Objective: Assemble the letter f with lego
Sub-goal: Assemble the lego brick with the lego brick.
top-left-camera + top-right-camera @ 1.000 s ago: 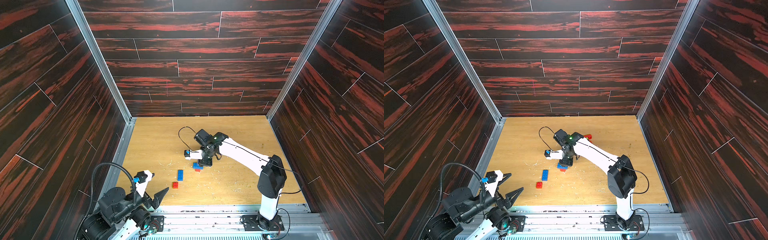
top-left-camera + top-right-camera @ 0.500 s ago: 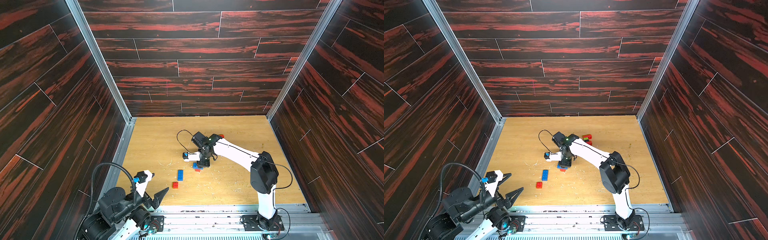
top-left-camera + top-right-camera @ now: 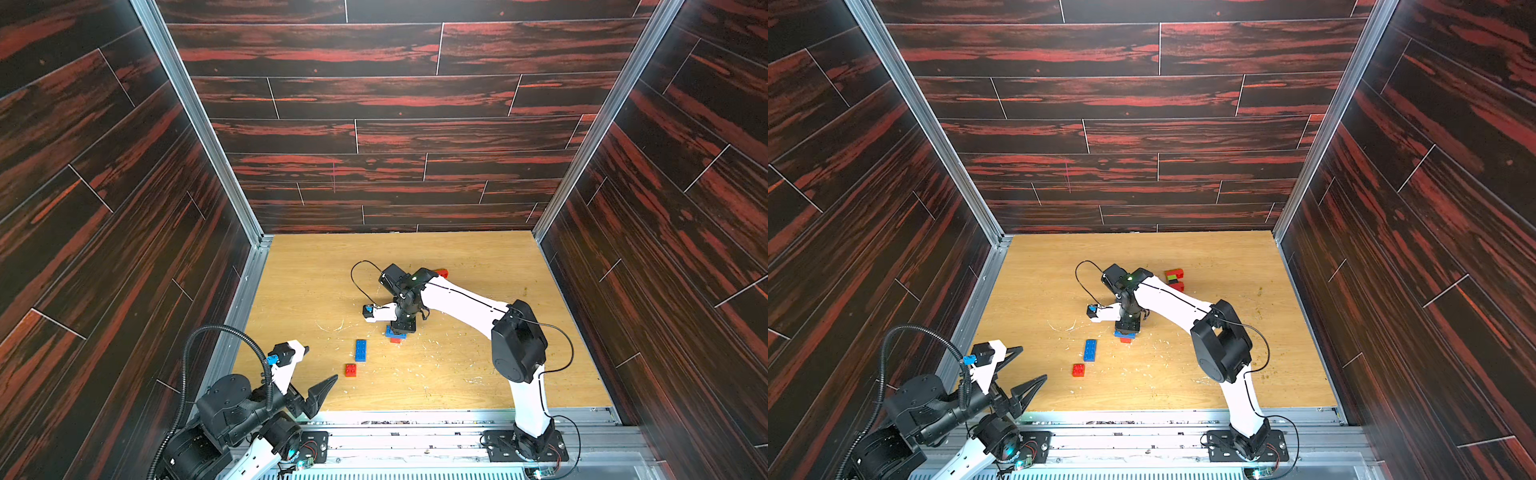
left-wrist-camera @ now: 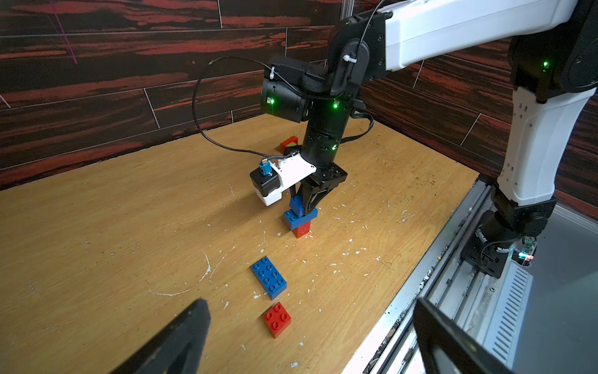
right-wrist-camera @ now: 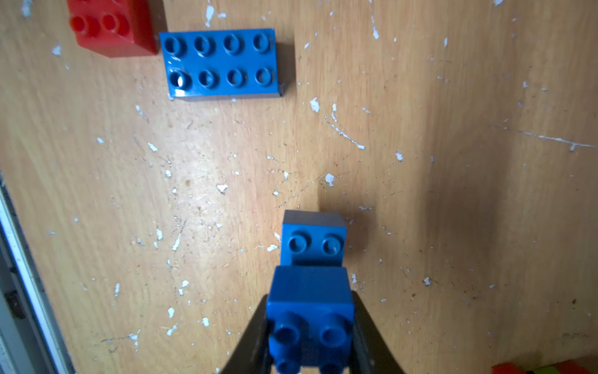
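Right claw (image 4: pixel 306 202) was clenched on a small blue square studded plastic brick (image 5: pixel 310 291), which seemed to sit atop a wider blue studded brick (image 4: pixel 301 220) on a red plastic base brick (image 4: pixel 303 230), mid wooden table (image 3: pixel 457 374). Risk: base looked narrower than the blue above, so an off-centre push or sideways pull-off could tip the stack; lifting w/o letting go could drag it up too. Left claw (image 3: pixel 1034 363) was released, nr front edge, too far to steady anything. Loose blue oblong brick (image 4: pixel 269 277) & red square brick (image 4: pixel 277 320) lay nearby, apart. No readable writing/brand; stud tops too blurred.
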You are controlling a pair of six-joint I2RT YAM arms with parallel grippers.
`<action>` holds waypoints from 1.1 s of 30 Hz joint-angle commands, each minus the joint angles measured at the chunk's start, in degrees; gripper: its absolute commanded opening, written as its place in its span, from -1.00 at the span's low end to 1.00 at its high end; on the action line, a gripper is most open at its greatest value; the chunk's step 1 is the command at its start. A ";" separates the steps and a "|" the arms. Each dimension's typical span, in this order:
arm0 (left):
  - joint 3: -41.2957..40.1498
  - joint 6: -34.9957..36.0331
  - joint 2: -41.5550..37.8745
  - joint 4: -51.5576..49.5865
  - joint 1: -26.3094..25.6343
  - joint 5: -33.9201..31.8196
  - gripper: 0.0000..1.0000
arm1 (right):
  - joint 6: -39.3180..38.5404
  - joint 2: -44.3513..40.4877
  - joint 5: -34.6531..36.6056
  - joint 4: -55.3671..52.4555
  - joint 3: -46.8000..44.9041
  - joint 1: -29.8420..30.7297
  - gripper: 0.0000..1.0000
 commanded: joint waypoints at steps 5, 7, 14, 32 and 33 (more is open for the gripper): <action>0.37 -0.06 0.66 0.18 -0.14 0.06 1.00 | -0.86 1.25 -0.41 -1.53 2.05 -0.15 -0.39; 0.38 -0.06 0.66 0.18 -0.16 0.05 1.00 | -1.01 1.59 -0.23 -1.92 2.22 -0.23 -0.39; 0.40 -0.06 0.69 0.18 -0.16 0.08 1.00 | -1.48 2.87 -0.66 -4.00 3.09 -0.43 -0.39; 0.38 0.00 0.66 0.18 -0.15 0.00 1.00 | -1.75 6.45 -0.86 -6.98 4.92 -0.61 -0.37; 0.38 -0.05 0.66 0.18 -0.16 0.02 1.00 | -1.68 6.98 -0.95 -7.57 5.24 -0.58 -0.37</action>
